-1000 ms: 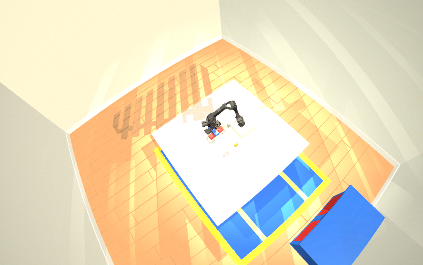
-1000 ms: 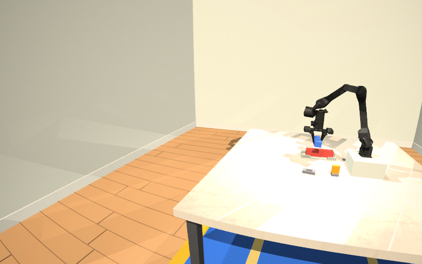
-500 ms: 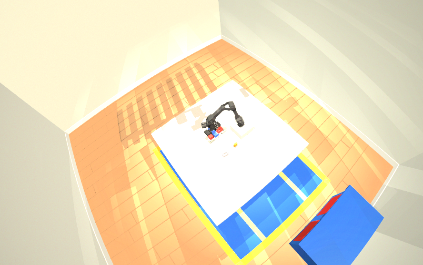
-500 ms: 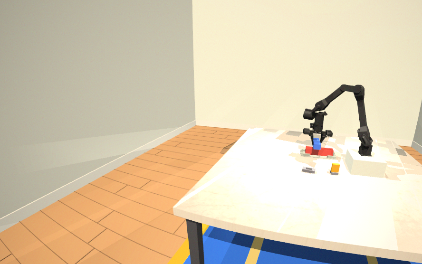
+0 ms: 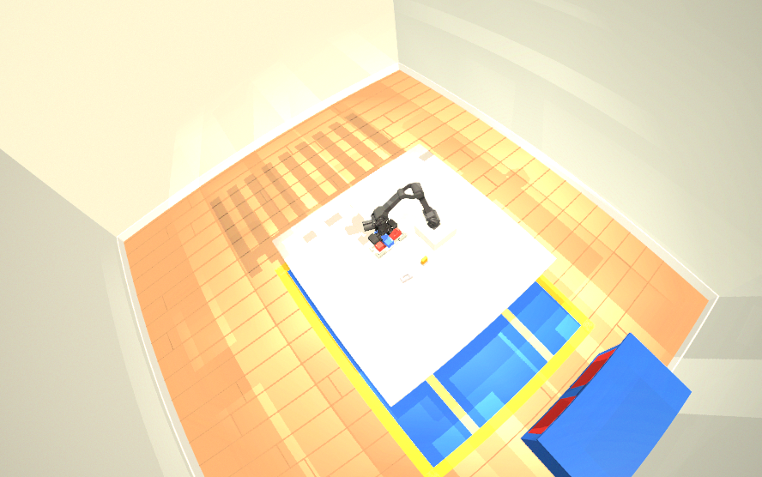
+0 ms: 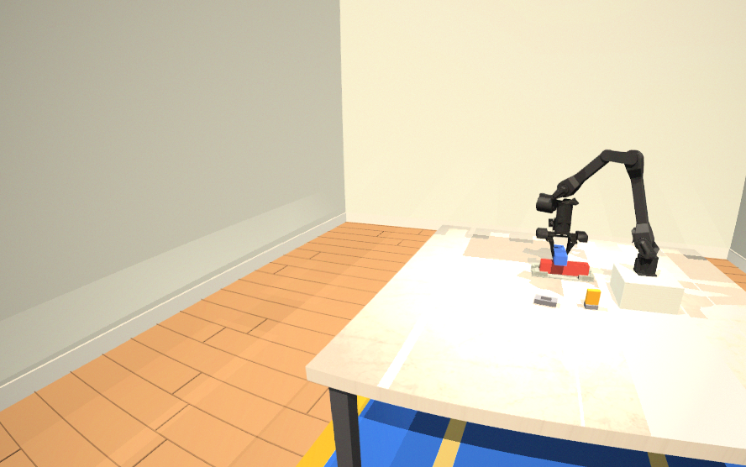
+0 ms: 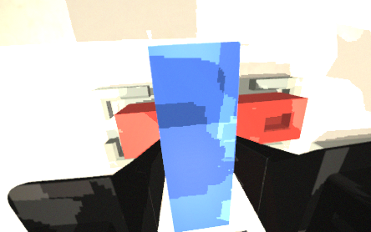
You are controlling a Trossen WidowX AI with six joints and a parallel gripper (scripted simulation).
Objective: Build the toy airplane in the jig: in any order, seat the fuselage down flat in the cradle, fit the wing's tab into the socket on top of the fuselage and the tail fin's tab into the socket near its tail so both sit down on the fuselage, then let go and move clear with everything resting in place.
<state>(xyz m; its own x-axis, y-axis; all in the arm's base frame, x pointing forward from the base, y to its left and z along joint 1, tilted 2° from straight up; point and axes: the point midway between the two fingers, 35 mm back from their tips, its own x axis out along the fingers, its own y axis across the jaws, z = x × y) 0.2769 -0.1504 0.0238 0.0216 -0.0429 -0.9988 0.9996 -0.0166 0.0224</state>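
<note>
Gripper (image 6: 560,249) grasping blue wing (image 6: 559,256).
Wing directly over red fuselage (image 6: 572,268) in jig (image 6: 535,270), toward worktop's far edge.

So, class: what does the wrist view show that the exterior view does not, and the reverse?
Only the wrist view shows the open rectangular socket in the red fuselage. Only the exterior view shows the orange tail fin, a small grey piece and the arm's white base block. Both show the end effector gripping the blue wing over the fuselage.
</note>
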